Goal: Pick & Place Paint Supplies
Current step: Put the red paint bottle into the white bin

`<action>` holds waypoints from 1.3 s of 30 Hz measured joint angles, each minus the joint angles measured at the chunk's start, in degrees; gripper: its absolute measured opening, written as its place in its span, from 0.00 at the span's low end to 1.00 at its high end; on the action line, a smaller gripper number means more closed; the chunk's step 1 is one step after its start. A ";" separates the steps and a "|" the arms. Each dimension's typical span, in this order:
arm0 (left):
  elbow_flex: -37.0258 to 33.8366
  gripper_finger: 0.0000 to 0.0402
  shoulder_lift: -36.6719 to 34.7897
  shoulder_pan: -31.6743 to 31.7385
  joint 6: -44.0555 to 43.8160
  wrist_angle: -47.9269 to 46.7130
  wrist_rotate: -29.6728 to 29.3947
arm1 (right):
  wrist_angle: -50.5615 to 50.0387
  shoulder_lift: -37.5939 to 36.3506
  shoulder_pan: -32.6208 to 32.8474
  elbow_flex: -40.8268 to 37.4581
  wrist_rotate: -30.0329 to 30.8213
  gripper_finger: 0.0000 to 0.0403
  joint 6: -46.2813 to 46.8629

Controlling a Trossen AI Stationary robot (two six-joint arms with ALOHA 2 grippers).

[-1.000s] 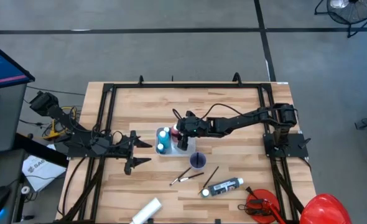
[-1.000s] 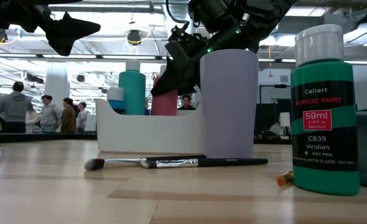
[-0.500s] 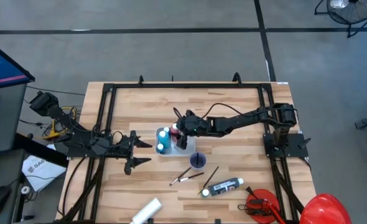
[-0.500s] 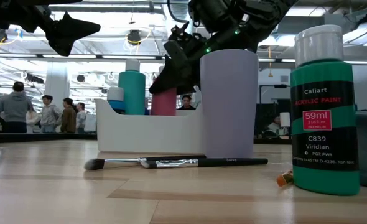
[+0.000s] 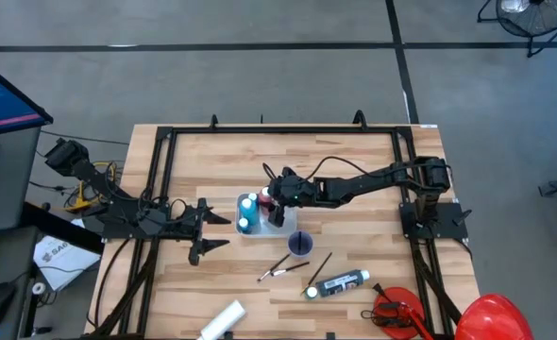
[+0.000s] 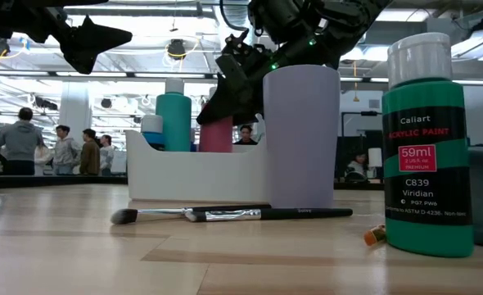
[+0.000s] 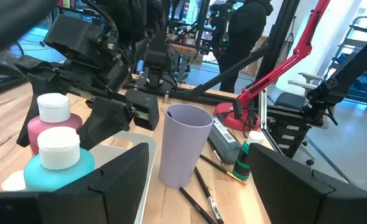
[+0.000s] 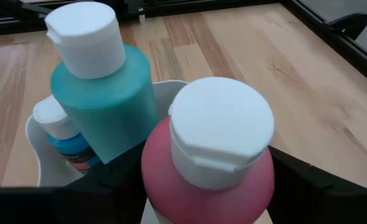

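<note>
With the right gripper [image 5: 275,202] at frame centre over the white caddy [image 5: 251,229], I read this as a placement just made: the pink bottle [image 8: 208,163] stands upright in the caddy between the dark fingers, and in the right wrist view the jaws sit spread to either side of it rather than pinching. I judge it set down and let go, though contact at the pads is hidden. Beside it in the same caddy stand a teal bottle [image 8: 102,93] and a smaller blue bottle [image 8: 62,132], caps up, packed close so they prop each other. Left gripper [image 5: 206,233] waits at centre left, just left of the caddy, jaws wide and empty. Still loose on the table: a lavender cup [image 6: 300,135] just beside the caddy, two brushes [image 5: 284,268] below it, a green Viridian bottle [image 6: 426,139] standing lower right of centre in the overhead view, and a white tube [image 5: 221,320] at the bottom edge. People stand in the room behind, far left of the low view.
</note>
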 joint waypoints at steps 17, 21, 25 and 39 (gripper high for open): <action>0.00 0.67 0.02 0.01 0.00 -0.02 1.09 | -1.07 0.00 0.00 0.00 -2.12 0.62 -1.35; 0.00 0.67 0.02 0.01 -0.01 -0.02 1.09 | -1.73 0.00 0.00 0.00 -2.14 0.62 -1.46; 0.00 0.67 0.02 0.01 -0.02 -0.02 1.09 | -2.12 -0.02 0.00 0.00 -2.12 0.62 -2.49; 0.00 0.67 0.02 0.01 0.00 -0.02 1.14 | -3.99 -0.03 -0.31 0.00 -2.10 0.62 -2.44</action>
